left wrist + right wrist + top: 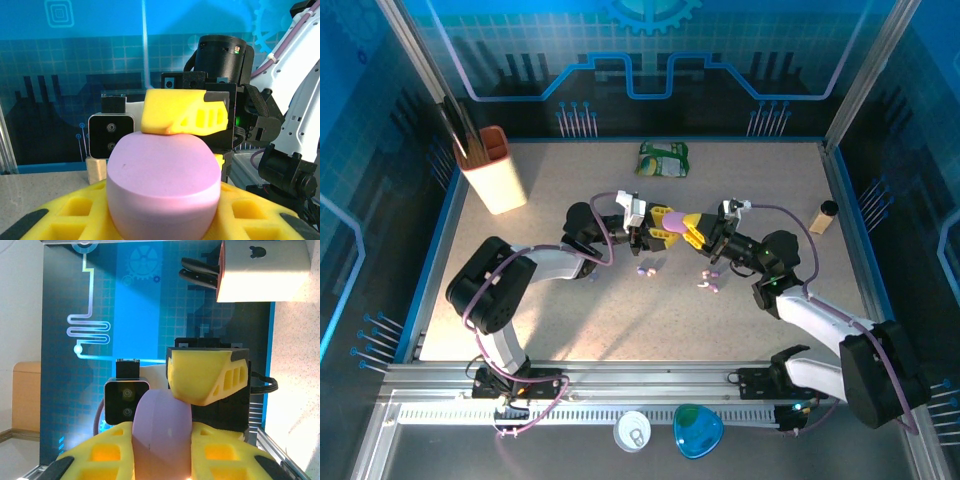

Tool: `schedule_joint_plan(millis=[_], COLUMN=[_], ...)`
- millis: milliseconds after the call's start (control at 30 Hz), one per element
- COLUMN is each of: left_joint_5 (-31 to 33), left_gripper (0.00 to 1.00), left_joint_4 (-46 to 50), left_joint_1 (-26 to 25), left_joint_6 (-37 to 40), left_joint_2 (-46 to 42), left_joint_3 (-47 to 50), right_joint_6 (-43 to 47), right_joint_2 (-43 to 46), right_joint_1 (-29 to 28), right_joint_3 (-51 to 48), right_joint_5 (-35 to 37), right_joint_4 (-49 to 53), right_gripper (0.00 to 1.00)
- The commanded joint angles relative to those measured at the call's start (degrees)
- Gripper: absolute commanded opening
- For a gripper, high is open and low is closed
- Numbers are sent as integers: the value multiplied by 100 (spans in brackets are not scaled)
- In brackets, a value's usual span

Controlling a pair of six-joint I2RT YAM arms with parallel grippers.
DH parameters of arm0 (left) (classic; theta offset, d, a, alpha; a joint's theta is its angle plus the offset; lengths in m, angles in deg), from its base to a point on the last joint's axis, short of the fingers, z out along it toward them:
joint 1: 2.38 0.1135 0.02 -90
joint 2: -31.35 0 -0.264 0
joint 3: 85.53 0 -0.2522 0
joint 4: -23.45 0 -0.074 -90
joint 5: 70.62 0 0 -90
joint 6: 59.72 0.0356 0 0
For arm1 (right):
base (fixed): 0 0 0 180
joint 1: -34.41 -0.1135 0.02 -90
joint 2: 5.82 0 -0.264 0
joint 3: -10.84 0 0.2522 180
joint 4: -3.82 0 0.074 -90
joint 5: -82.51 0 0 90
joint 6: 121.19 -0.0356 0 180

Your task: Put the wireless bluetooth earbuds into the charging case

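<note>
The left tool (162, 212) and right tool (162, 455) both grip the lilac case (165, 170), so pull slow and straight to open it without slipping.

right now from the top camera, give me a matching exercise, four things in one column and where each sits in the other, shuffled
Things:
1. lilac case
2. green packet
3. small bottle
4. utensil holder

Places:
a. far left corner of the table
b. between the left gripper and the right gripper
c. right side, near the wall
d. far edge, about the middle

Pairs: 1-b, 2-d, 3-c, 4-a
</note>
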State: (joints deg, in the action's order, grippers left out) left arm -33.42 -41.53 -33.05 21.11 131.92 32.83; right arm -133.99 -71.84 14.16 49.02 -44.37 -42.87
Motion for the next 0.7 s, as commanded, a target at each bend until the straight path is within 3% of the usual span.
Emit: schedule_joint_plan(millis=[0, 133, 200, 267, 367, 567, 667], left_joint_5=[-183, -170, -144, -93, -21, 51, 102], left_gripper=[34, 31, 31, 31, 32, 32, 32], left_joint_4=[-159, -159, -164, -159, -161, -151, -155], left_joint_1=[10, 14, 18, 39, 80, 234, 298], left_joint_6=[-85, -104, -85, -72, -61, -114, -122], left_joint_2=[-104, -139, -135, -140, -177, -299, -371], left_joint_3=[-108, -92, -80, -44, 40, 282, 469], right_joint_6=[87, 87, 85, 117, 341, 1355, 2821], right_joint_2=[24, 37, 49, 86, 277, 862, 1304], right_joint_1=[-84, -79, -75, -41, 74, 563, 854], right_joint_3=[151, 150, 165, 162, 163, 212, 542], right_joint_5=[15, 31, 15, 10, -18, -164, -377], right_joint_4=[-104, -67, -60, -32, 306, 1505, 3071], right_gripper=[11, 15, 28, 50, 69, 82, 87])
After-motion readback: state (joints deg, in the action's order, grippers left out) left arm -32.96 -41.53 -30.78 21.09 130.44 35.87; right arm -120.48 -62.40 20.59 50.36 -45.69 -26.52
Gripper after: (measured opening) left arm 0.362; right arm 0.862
